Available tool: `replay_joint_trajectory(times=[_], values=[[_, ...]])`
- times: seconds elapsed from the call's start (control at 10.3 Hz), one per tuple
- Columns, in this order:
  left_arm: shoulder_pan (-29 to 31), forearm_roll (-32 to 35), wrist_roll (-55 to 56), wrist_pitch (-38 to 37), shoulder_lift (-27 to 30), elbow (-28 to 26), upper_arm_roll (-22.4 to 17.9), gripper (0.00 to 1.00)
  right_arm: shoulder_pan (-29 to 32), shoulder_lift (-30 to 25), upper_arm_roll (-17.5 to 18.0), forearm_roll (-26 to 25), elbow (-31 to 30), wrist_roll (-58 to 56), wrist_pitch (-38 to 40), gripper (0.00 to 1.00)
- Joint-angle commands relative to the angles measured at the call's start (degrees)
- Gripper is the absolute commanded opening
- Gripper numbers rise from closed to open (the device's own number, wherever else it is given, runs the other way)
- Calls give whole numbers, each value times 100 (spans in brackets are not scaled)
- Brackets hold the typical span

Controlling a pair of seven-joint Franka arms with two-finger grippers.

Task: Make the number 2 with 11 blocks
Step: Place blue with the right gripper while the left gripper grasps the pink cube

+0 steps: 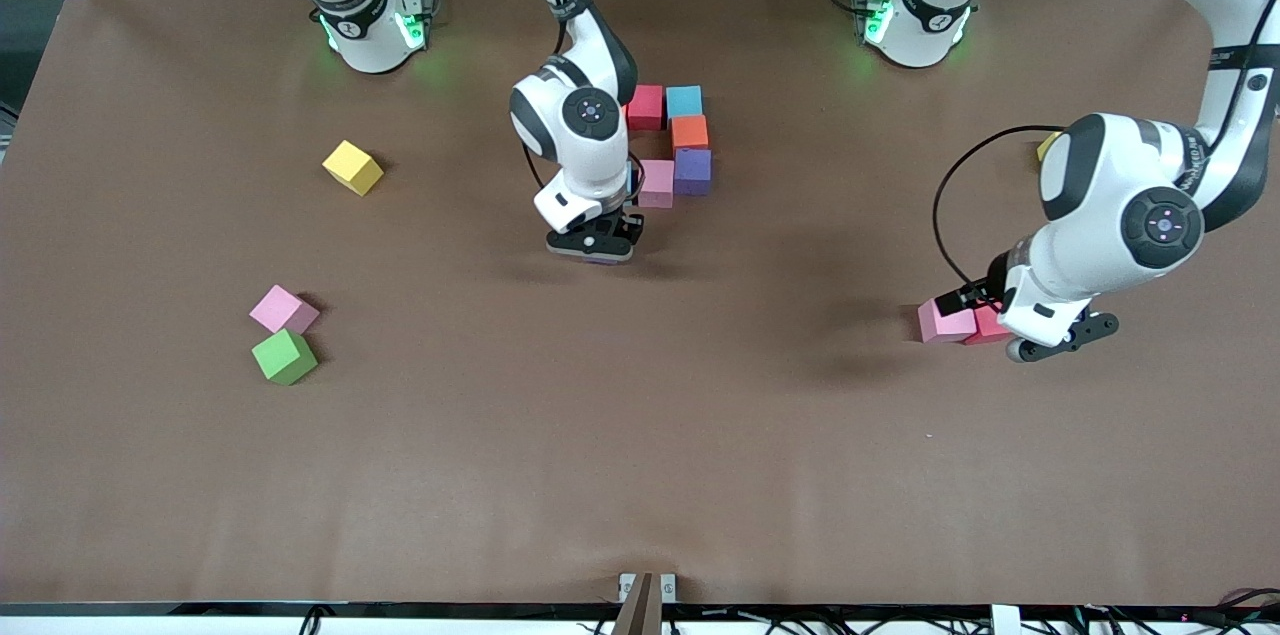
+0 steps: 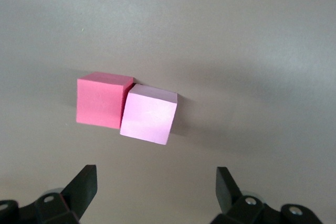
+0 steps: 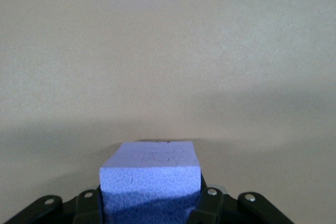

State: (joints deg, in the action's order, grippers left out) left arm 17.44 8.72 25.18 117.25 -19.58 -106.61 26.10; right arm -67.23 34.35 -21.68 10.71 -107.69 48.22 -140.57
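From the front view, my right gripper (image 1: 592, 250) hangs clamped on a purple block (image 1: 600, 259), just off the 7 o'clock corner of the started figure: red block (image 1: 645, 107) and light blue block (image 1: 684, 101) in the top row, orange block (image 1: 689, 132) under the blue, then purple placed block (image 1: 692, 170) with a pink block (image 1: 656, 183) beside it. I judge I hold mine low and square so it can continue the stroke down from the light blue one left of the pink; the table (image 1: 640, 435) toward 6 o'clock is bare, so there is room to descend. My left gripper (image 1: 1062, 340) waits spread wide over a pink cube (image 1: 944, 322) and a red cube (image 1: 987, 326), which touch. Toward the right arm's end lie a loose pink block (image 1: 283, 309), a green block (image 1: 284, 356) at its 6 o'clock, and a yellow cube (image 1: 352, 166). In the left wrist view, the red cube (image 2: 102, 99) and pink cube (image 2: 148, 114) meet along one edge, so taking either risks nudging the other. In the right wrist view, the purple block (image 3: 151, 178) sits gripped between my fingers (image 3: 89, 205), bare mat ahead.
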Motion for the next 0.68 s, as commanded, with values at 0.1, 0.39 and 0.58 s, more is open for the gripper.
replay_joint_trajectory(times=[0.1, 0.39, 0.58], values=[[66, 583, -1511, -19, -107, -35, 62, 100, 35, -271, 190, -192, -147, 214, 73, 6], [232, 701, -2909, 43, -230, -9, 62, 100, 131, -358, 410, -201, -287, 74, 3, 6], [260, 736, -3308, 131, -335, 18, 53, 100, 166, -473, 445, -210, -550, -180, -260, 6]])
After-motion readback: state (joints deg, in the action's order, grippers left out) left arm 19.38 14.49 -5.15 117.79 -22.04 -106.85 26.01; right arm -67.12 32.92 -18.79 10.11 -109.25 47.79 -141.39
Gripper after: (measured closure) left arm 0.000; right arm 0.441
